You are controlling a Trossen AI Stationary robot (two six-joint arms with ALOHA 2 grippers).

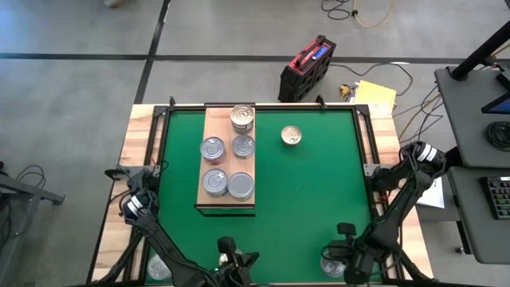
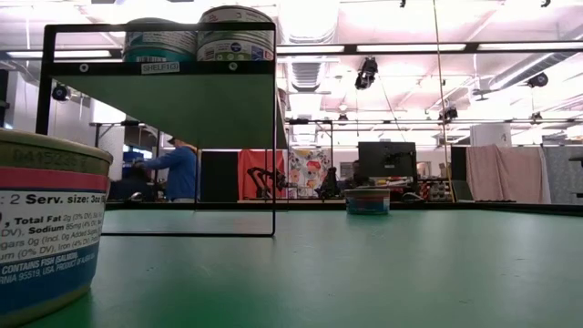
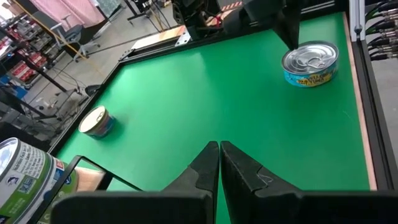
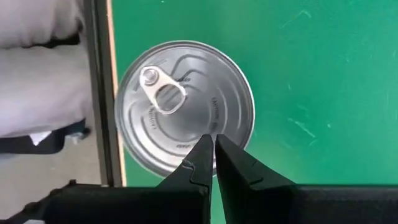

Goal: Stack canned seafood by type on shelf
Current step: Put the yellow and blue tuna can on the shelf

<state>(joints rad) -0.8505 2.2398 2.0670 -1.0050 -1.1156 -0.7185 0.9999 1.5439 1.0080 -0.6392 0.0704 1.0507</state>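
Over at the mat's near right corner, the right gripper [image 4: 213,163] was seen pressed together, empty, above a silver-lidded can [image 4: 185,107]. Five cans were parked on the shelf [image 1: 217,125]; the left gripper [image 3: 219,163] was kept pressed together too.

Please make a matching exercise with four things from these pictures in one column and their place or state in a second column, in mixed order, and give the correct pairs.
Things:
1. shelf
2. gold-lidded can
3. left end effector
4. right end effector

Places or states:
A. alone on the green mat, right of the shelf
B. shut, above the silver lid of a can by the mat's near right edge
C. shut, over bare green mat
D. carries five cans on top

Pairs: 1-D, 2-A, 3-C, 4-B
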